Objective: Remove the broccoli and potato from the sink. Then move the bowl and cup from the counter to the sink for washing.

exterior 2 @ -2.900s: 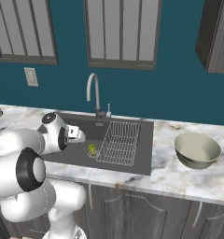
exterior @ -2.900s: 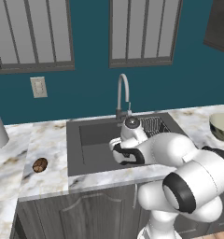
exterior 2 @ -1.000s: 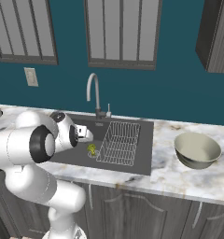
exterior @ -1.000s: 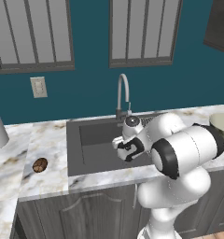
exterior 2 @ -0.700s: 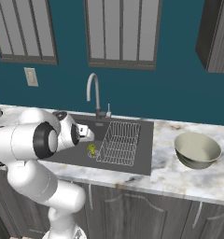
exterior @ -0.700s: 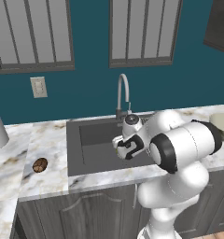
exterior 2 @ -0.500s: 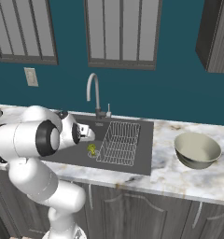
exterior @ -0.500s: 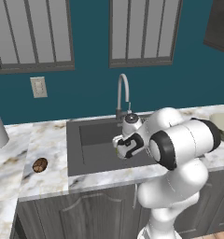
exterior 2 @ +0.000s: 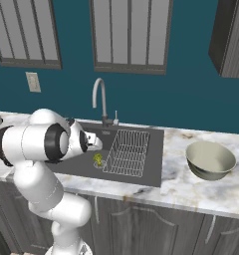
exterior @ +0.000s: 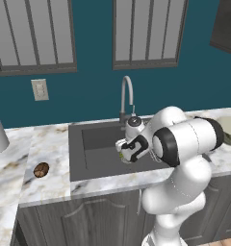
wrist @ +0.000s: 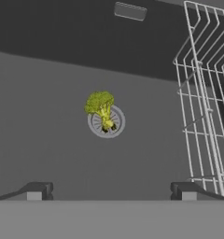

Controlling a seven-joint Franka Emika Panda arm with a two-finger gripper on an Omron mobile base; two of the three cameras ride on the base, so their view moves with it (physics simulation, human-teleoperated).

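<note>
- The potato (exterior: 41, 169) is already out of the sink (exterior: 96, 153): it sits on the marble counter (exterior: 50, 185) to the left of the basin, well apart from the rim, so that part looks done.
- The broccoli (wrist: 101, 106) is still down in the basin. In the hand view it lies with its stem over the round drain (wrist: 107, 122), its bumpy top pointing away from the wire rack (wrist: 205, 102). From the right base view the broccoli (exterior 2: 98, 159) shows as a small yellow-green lump just left of the wire rack (exterior 2: 127, 152).
- The gripper (wrist: 112, 190) hangs above the sink floor with its two tips wide apart and nothing between them; the broccoli lies ahead of it, roughly midway between the tips but not yet within reach.
- In the left base view the gripper (exterior: 127, 153) is low over the basin, below the chrome faucet (exterior: 126, 96).
- The bowl (exterior 2: 210, 160) stands on the counter (exterior 2: 201, 189) to the right of the sink, untouched as far as I can judge.
- I cannot make out the cup anywhere from where I stand.
- My reckoning: one of four moves finished. Left to do: lift out the broccoli, then carry the bowl and cup into the sink.
</note>
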